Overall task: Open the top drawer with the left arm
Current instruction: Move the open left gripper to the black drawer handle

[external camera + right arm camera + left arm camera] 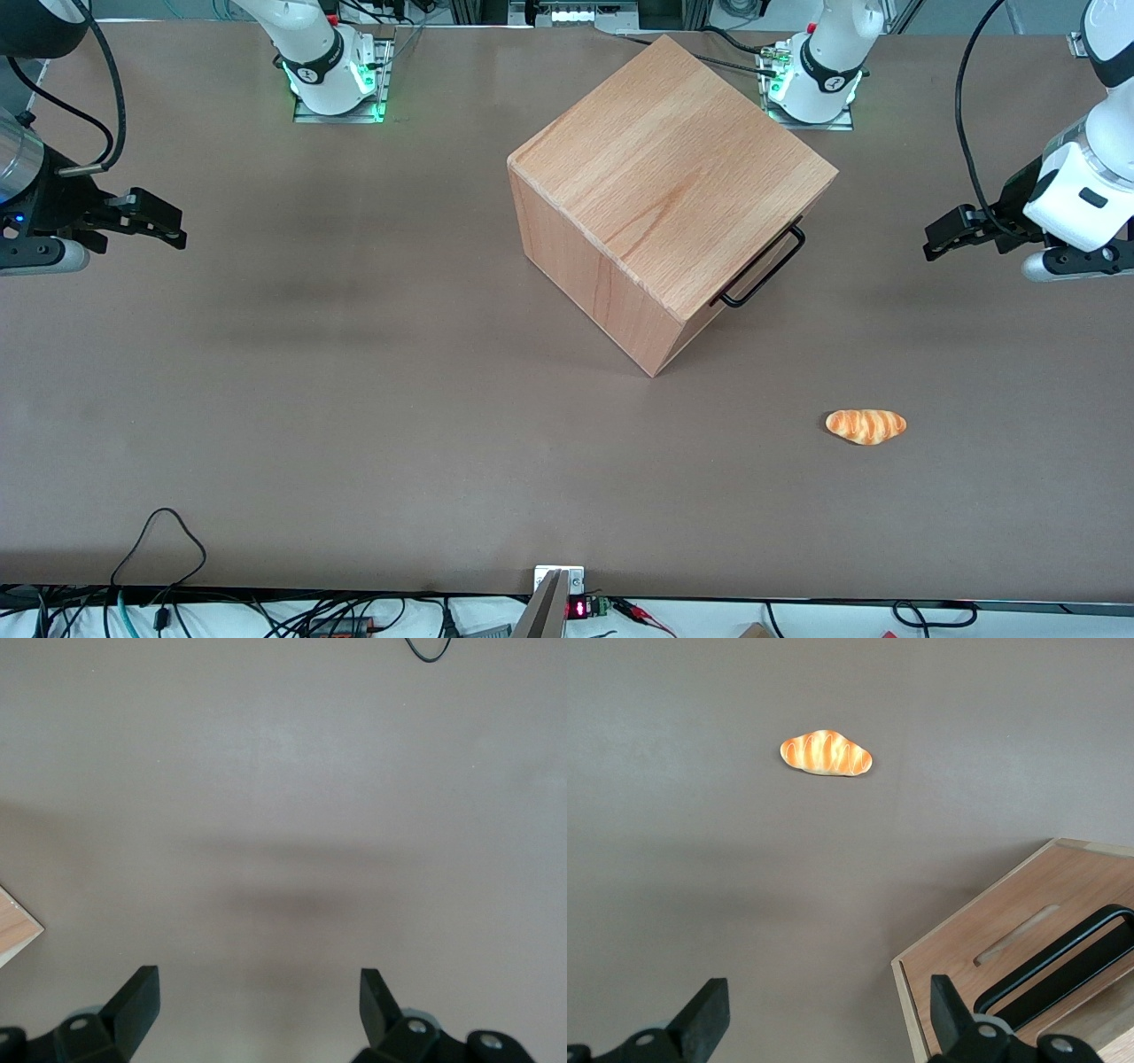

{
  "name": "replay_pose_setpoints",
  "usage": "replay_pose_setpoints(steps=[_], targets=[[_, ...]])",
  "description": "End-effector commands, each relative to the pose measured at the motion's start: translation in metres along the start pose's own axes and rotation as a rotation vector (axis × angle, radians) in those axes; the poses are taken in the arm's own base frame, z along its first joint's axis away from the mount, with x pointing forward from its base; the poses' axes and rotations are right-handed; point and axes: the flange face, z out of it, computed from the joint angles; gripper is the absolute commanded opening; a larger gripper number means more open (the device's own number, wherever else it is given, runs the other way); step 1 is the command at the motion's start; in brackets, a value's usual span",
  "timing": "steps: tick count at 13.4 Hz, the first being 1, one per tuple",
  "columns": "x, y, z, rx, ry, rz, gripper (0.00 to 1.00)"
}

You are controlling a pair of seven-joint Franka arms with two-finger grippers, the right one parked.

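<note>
A small orange-and-cream striped bread roll [866, 426] lies on the brown table [354, 399], nearer the front camera than anything else that matters here. Farther from that camera stands the big light beech-wood cube cabinet [660, 186], turned corner-on, with the top drawer [1028, 943] shut and its thin black wire U-shaped handle [764, 268] facing the working arm's end of the table. The white glossy left arm [1085, 168] holds its small black gripper [941, 239] above the table, well apart from the handle, fingers [709, 1014] spread wide and holding nothing. The approach has yet to begin. To do it well, I would line the fingers up across the handle's bar, close around it only once centred, then pull straight out along the drawer's own axis so the cabinet does not swivel.
</note>
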Motion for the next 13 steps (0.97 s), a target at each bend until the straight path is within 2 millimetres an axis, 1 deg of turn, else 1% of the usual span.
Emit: replay_pose_setpoints(steps=[1,4,7,8,9,10,11,12,13], targets=[[-0.005,-0.001,-0.004,0.018,-0.036,0.007,1.00],[-0.004,0.000,-0.009,0.025,-0.029,0.020,1.00],[0.000,0.002,-0.002,0.008,-0.024,0.021,1.00],[0.000,0.006,0.000,-0.005,-0.023,0.023,1.00],[0.006,0.009,0.007,-0.014,-0.019,0.025,1.00],[0.009,0.012,0.019,-0.017,-0.015,0.030,1.00],[0.014,0.020,0.037,-0.019,-0.007,0.045,1.00],[0.017,0.032,0.054,-0.021,-0.007,0.087,1.00],[0.017,0.045,0.066,-0.026,-0.003,0.138,1.00]])
